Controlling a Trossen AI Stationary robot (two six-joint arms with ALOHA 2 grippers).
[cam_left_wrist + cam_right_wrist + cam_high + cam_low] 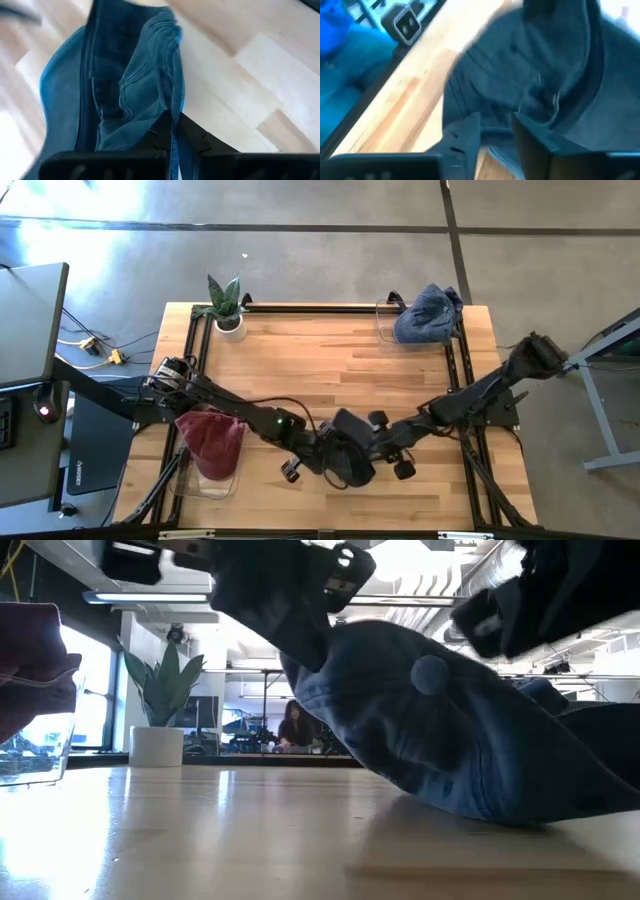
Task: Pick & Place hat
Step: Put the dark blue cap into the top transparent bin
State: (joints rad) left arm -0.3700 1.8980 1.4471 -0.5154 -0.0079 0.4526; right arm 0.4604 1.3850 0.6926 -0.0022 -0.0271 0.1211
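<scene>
A dark blue hat point(350, 465) lies near the table's front middle; in the low view point(450, 740) its left side is raised and its right part point(520, 805) rests on the wood. My left gripper point(322, 452) is shut on the hat point(135, 85). My right gripper point(372, 442) is open just to the hat's right, with its fingers point(535, 140) standing on either side of the hat's edge point(520, 75). I cannot tell whether they touch it. My left gripper pinches a fold of the hat's cloth at its edge point(172, 117) between its two fingers. It comes slanting down from the table's left. That side of the hat is lifted point(320, 680), while the opposite side lies on the table.
A red hat point(210, 438) sits in a clear container at the front left. A lighter blue hat point(425, 315) sits in another container at the far right. A potted plant point(228, 305) stands at the far left. A black frame rail point(300, 308) runs around the table.
</scene>
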